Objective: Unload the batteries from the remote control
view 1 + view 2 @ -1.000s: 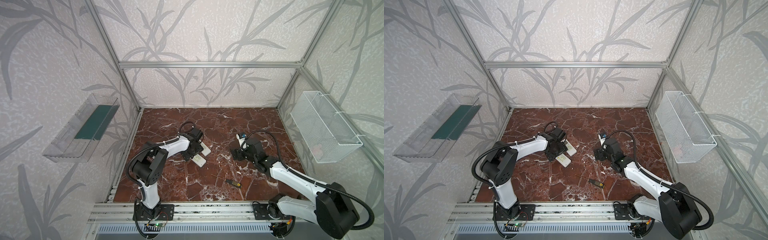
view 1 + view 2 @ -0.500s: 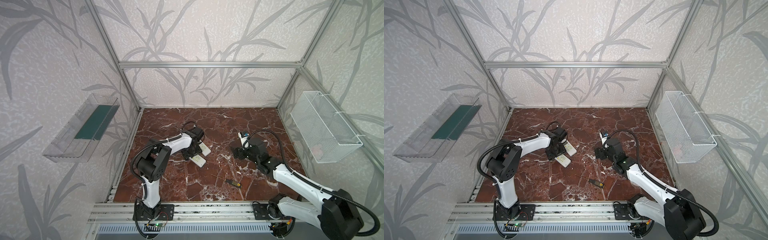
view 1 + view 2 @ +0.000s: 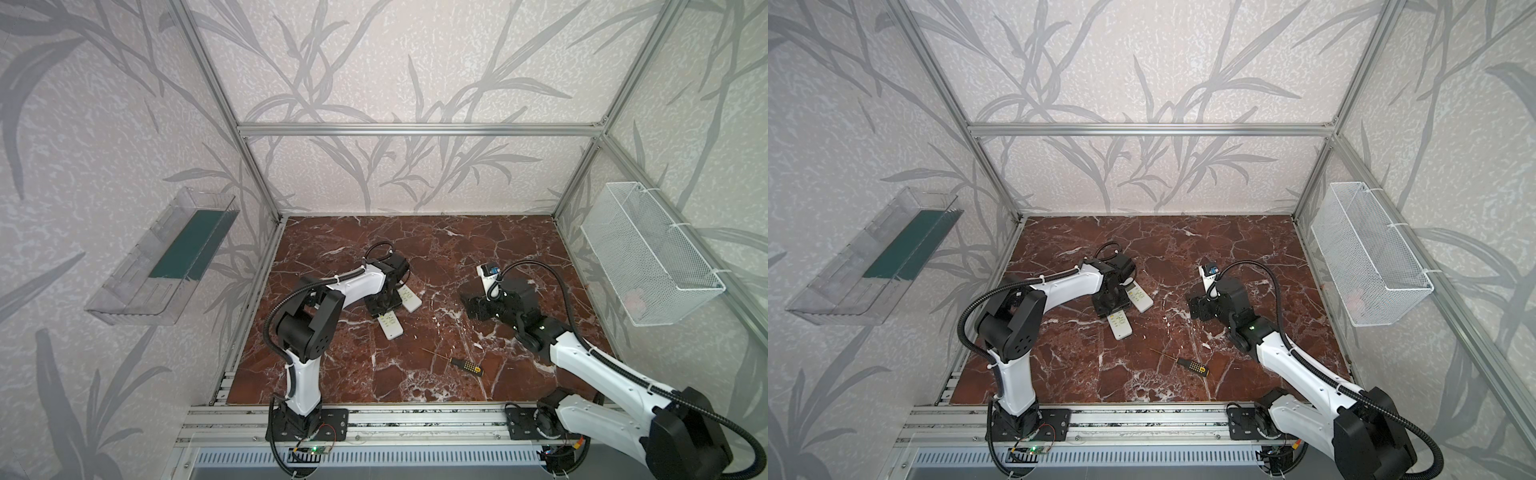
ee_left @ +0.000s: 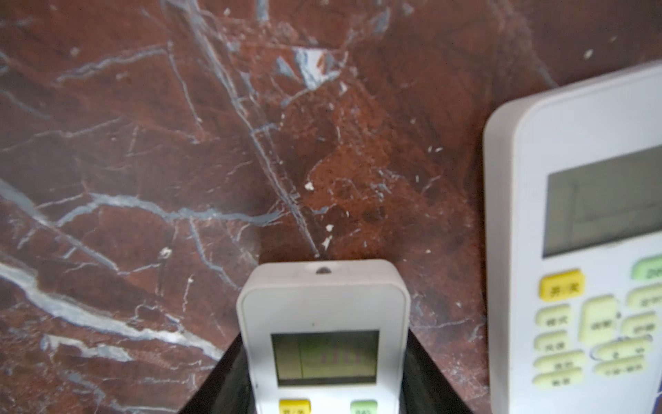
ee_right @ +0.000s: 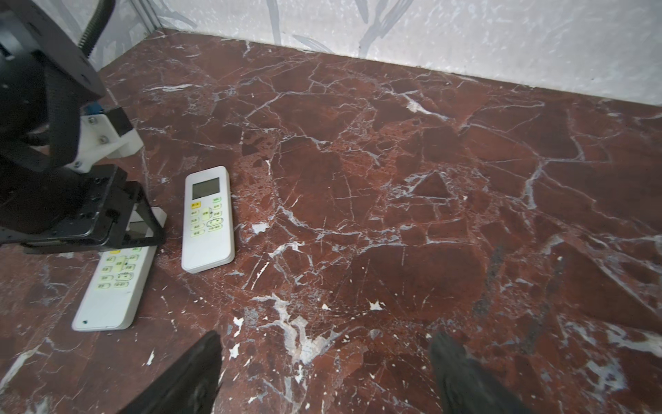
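Observation:
Two white remote controls lie face up on the marble floor. My left gripper (image 4: 324,358) stands over the display end of the nearer remote control (image 4: 324,308), and its black fingers (image 4: 222,387) press against both long sides. In both top views this gripper (image 3: 380,307) covers that remote's (image 3: 390,328) far end. The second remote (image 3: 409,300) lies just beside it, untouched. My right gripper (image 5: 324,358) hangs open over bare floor to the right, with nothing between its fingers (image 5: 193,376). The batteries are hidden.
A black-and-yellow screwdriver (image 3: 467,365) lies near the front of the floor between the arms. A white wire basket (image 3: 648,257) hangs on the right wall. On the left wall hangs a clear plastic tray (image 3: 162,257).
My left gripper's jaws have narrowed onto the sides of the nearer remote. The left arm's elbow has swung forward a little. The right gripper has barely moved.

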